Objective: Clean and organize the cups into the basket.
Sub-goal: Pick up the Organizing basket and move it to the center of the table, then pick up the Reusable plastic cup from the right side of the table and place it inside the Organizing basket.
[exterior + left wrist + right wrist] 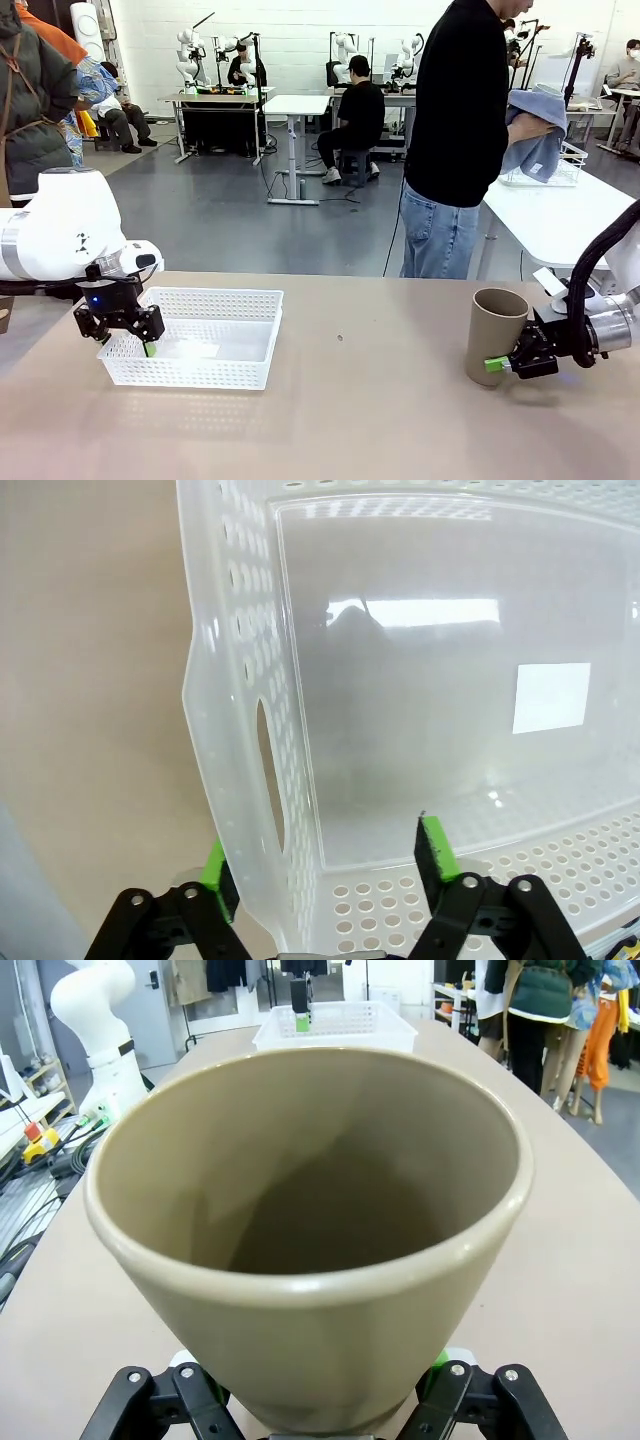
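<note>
A tan-brown cup point(494, 335) stands upright on the table at the right, mouth up. My right gripper point(500, 363) is shut on its lower part; in the right wrist view the cup point(300, 1210) sits between the fingers of the gripper point(312, 1385). The white perforated basket point(215, 296) lies at the left with nothing in it. My left gripper point(138, 340) is open and straddles the basket's end wall point(250, 680) by the handle cut-out, one green pad point(216, 872) outside and one inside. The person holds a blue-grey cloth point(535, 130) in both hands; what it wraps is hidden.
A second white table point(560, 215) stands behind the right end of mine, with a wire-frame basket point(548, 172) on it. The person stands at the far edge, right of centre. The tan tabletop point(360, 400) lies bare between basket and cup.
</note>
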Tool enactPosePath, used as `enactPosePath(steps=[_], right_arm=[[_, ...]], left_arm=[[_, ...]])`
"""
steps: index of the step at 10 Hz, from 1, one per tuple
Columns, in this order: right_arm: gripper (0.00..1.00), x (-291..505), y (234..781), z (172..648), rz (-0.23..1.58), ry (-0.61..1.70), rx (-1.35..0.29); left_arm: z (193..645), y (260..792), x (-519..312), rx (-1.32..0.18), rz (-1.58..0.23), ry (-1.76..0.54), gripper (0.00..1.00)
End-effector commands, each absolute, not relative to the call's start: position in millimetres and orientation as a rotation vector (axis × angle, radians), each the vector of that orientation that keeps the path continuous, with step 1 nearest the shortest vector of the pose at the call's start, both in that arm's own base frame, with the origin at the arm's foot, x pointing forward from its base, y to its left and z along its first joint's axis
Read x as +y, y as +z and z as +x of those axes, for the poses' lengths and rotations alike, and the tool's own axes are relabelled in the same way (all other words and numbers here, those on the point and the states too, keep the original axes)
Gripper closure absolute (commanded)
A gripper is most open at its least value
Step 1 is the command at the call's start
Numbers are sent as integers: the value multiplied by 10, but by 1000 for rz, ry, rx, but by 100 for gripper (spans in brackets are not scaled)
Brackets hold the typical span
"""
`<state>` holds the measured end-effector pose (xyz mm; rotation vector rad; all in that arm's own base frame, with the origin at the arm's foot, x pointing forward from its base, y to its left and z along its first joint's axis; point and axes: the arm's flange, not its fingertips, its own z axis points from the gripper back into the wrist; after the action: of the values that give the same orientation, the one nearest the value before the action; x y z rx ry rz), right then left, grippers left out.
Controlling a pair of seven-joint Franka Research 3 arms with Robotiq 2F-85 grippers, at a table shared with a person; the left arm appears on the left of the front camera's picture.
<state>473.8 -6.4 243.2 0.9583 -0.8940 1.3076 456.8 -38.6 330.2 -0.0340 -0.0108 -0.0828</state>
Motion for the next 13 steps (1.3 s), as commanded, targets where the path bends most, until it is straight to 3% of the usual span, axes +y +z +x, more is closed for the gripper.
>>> enactPosePath(steps=[1, 2, 3, 4, 5, 6, 7, 8, 10, 11, 12, 13], right_arm=[[100, -71, 2417, 4798, 971, 1315, -890], [100, -78, 2416, 4798, 974, 1314, -890], [100, -83, 2417, 4793, 976, 1315, -890], [79, -87, 2415, 4790, 976, 1319, -889], [79, -93, 2416, 4790, 978, 1318, -889], [100, -99, 2415, 4788, 980, 1318, -890], [79, -102, 2413, 4787, 980, 1319, -890], [100, -104, 2410, 4787, 981, 1319, -889], [100, -116, 2408, 4785, 983, 1318, -888], [79, -120, 2408, 4783, 983, 1318, -887], [79, -122, 2406, 4778, 984, 1320, -885], [100, -118, 2408, 4765, 989, 1322, -879]], left_arm=[[4491, 3352, -414, 2, -37, -38, 82], [4453, 3383, -425, -5, -27, -21, 100], [4431, 3400, -439, -5, -24, -14, 100], [4432, 3394, -442, 3, -22, -10, 100], [4442, 3389, -440, 9, -21, -7, 95], [4445, 3386, -440, 12, -19, -6, 100], [4446, 3386, -440, 13, -19, -6, 100], [4453, 3385, -443, 14, -20, -4, 100], [4472, 3378, -445, 21, -22, 3, 100], [4479, 3377, -444, 21, -22, 7, 100], [4484, 3373, -443, 21, -21, 9, 100], [4493, 3370, -442, 23, -22, 14, 100]])
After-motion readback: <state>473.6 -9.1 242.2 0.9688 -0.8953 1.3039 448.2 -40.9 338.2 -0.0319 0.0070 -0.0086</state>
